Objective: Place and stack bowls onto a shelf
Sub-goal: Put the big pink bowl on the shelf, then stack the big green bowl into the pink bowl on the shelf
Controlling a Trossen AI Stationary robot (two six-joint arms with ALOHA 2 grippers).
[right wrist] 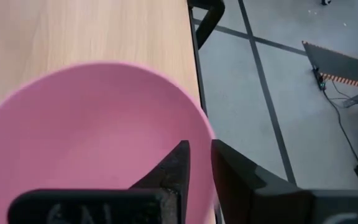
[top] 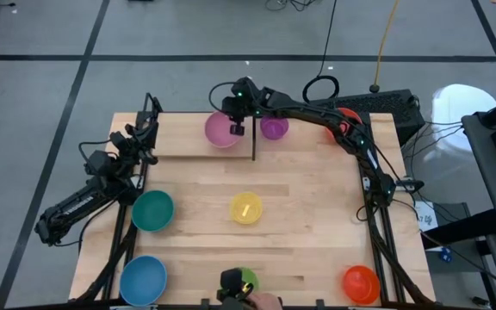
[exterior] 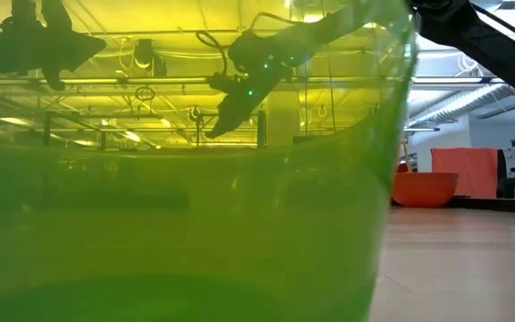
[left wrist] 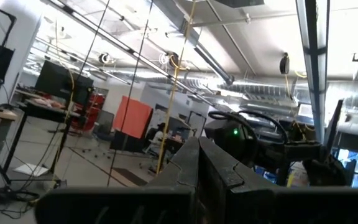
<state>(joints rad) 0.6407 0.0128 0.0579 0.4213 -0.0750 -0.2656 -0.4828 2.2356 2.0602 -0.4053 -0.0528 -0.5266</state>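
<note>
The pink bowl (top: 219,131) (right wrist: 86,137) sits on its base on the shelf (top: 179,138), a light-wood plank at the table's far edge, left of the black upright rod (top: 253,142). The purple bowl (top: 275,129) sits right of the rod. My right gripper (top: 237,123) (right wrist: 201,168) is open a little above the pink bowl's far rim, one finger over the inside and one outside. My left gripper (top: 155,128) (left wrist: 197,168) is shut on nothing, raised at the table's far left corner.
On the table stand the teal (top: 152,210), yellow (top: 246,207), blue (top: 142,279), green (top: 244,281) and orange (top: 361,283) bowls. A red bowl (top: 346,116) lies under the right arm. The green bowl (exterior: 177,224) fills the low view.
</note>
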